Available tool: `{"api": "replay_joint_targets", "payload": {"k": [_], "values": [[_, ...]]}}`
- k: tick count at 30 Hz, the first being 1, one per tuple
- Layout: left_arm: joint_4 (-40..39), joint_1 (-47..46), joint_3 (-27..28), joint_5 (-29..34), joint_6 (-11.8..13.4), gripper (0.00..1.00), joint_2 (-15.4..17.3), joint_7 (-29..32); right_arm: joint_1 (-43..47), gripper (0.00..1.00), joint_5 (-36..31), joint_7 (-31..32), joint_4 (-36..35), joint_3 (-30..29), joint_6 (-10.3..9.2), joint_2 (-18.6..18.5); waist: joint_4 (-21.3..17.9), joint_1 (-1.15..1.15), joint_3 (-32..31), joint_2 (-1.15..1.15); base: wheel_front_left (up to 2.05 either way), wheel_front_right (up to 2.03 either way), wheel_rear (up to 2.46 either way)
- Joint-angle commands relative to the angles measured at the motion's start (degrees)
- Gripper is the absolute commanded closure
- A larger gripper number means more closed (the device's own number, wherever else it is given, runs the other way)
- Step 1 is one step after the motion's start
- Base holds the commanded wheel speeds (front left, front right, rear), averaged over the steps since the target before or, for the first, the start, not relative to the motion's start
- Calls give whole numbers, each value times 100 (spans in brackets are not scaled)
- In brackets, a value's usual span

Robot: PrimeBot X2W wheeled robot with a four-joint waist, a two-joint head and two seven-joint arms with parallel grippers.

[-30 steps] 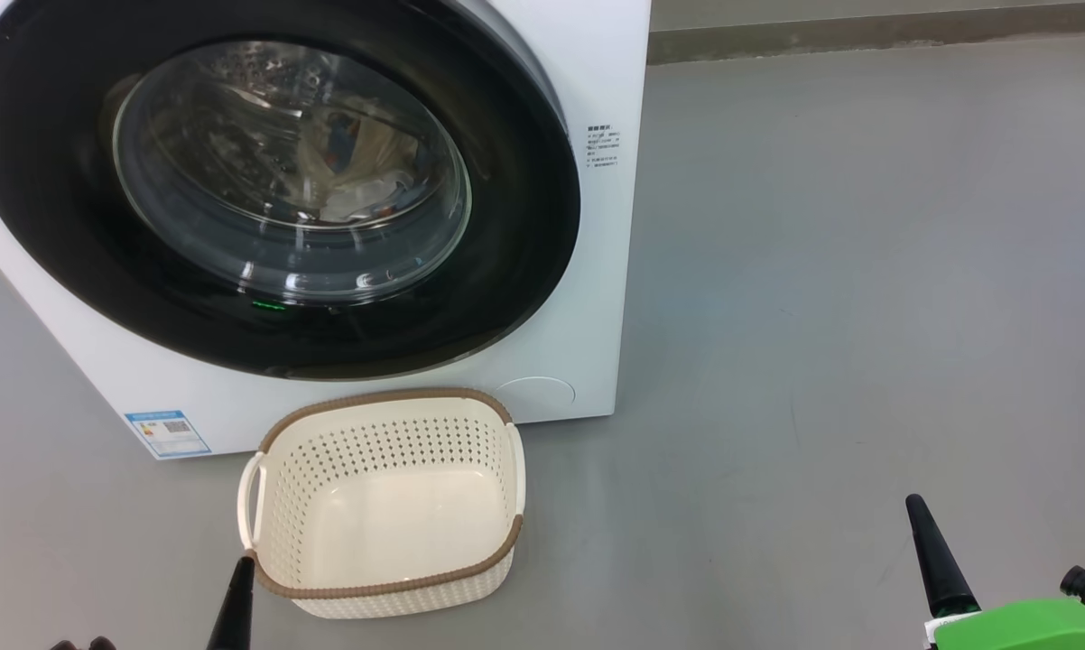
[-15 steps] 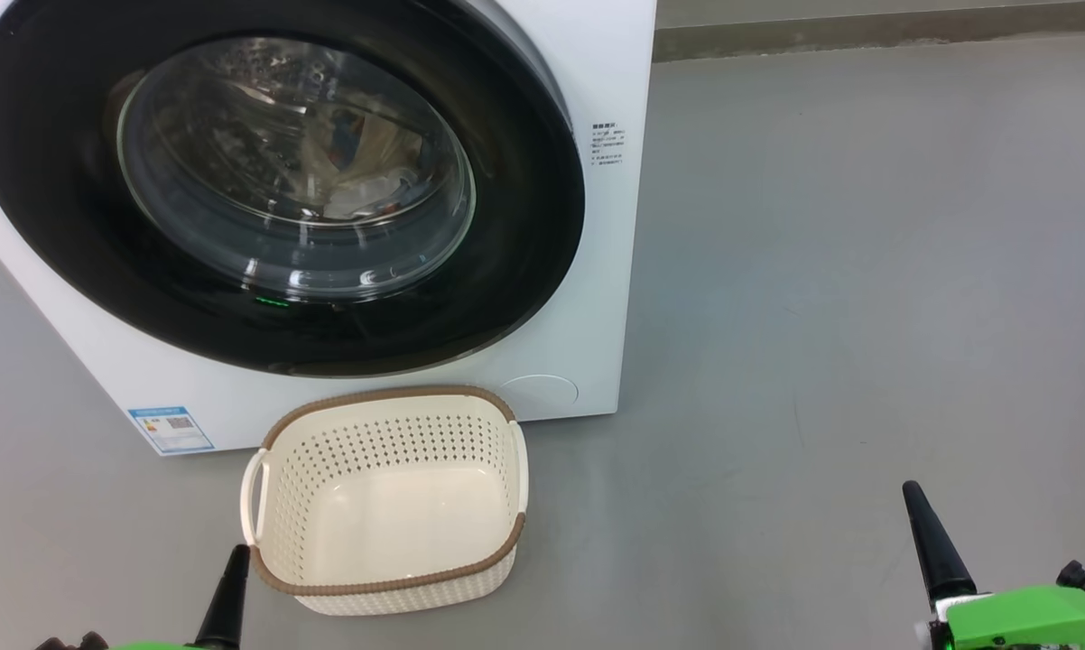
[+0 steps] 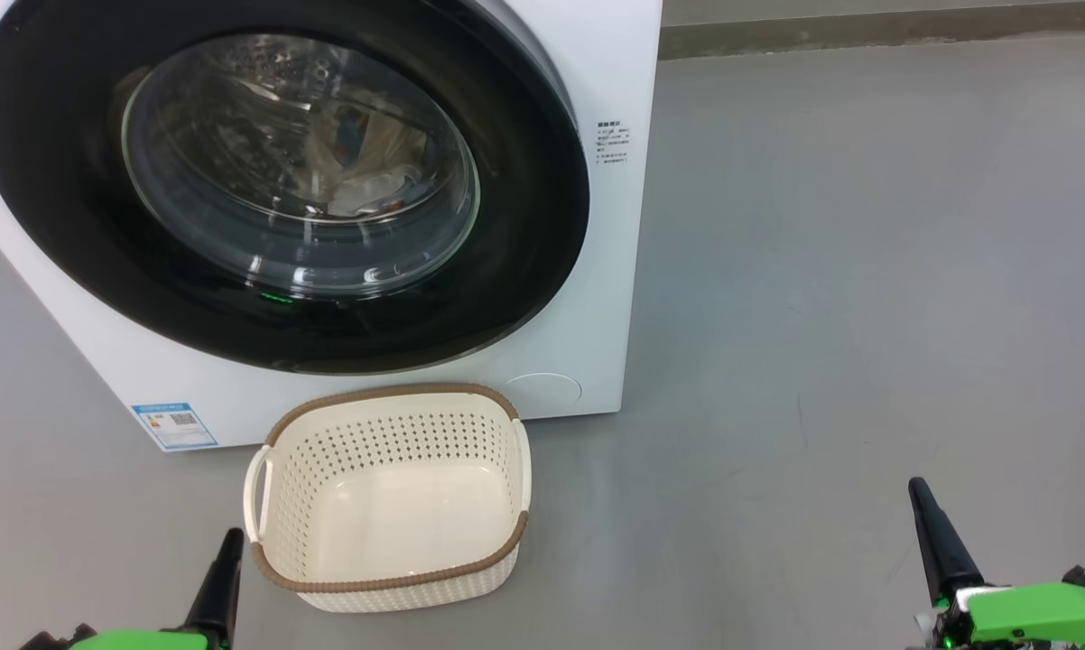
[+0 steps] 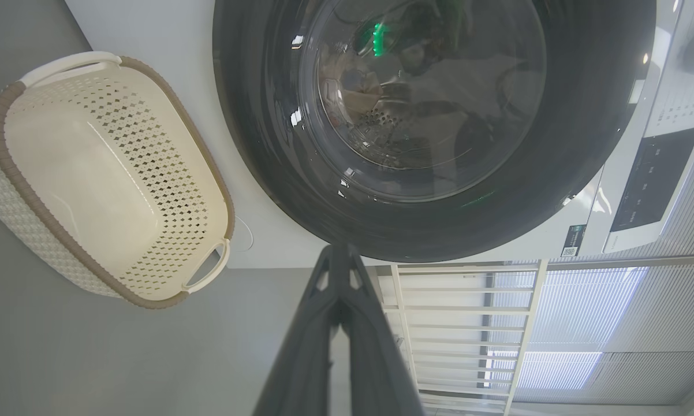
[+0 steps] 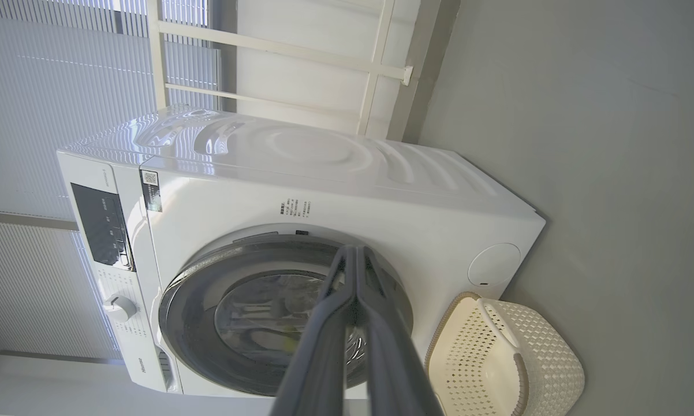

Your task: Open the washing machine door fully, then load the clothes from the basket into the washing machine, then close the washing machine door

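Observation:
The white washing machine [image 3: 601,298] fills the upper left of the head view. The washing machine door [image 3: 529,226], with its black rim and glass bowl, lies flat against the front. The clothes [image 3: 362,158] show dimly as pale and bluish cloth behind the glass. On the floor in front of the machine sits the cream basket [image 3: 398,519] with nothing in it. My left gripper [image 3: 227,560] is shut, just left of the basket's near corner. My right gripper [image 3: 931,528] is shut over bare floor far to the right. Both pairs of fingers press together in the wrist views [image 4: 340,260] [image 5: 355,254].
Grey floor [image 3: 867,271] stretches to the right of the machine up to a skirting strip [image 3: 867,32]. A blue label sticker [image 3: 174,426] sits low on the machine's front. The right wrist view shows the control panel [image 5: 101,225], and white blinds [image 5: 47,104] behind the machine.
The whole picture has slid slightly right, so the camera moved. Both gripper tips sit a little higher in view, and more of their green wrists shows. Door and basket are unchanged.

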Motion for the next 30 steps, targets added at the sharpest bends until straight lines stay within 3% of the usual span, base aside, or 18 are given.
{"api": "replay_joint_targets", "payload": {"k": [1,13,30], "values": [[-104,-318,204,-184,-15,100,109,74,-338,100,209,60,-124,98,-2,-22,4,0,2,0,0,0,0],[-96,-429,322,-831,-16,100,113,278,-443,100,948,264,-59,36,-5,18,32,0,16,0,0,0,0],[-95,-431,349,-808,-16,100,94,300,-445,100,929,282,-57,14,-5,33,32,0,16,0,0,0,0]]}}
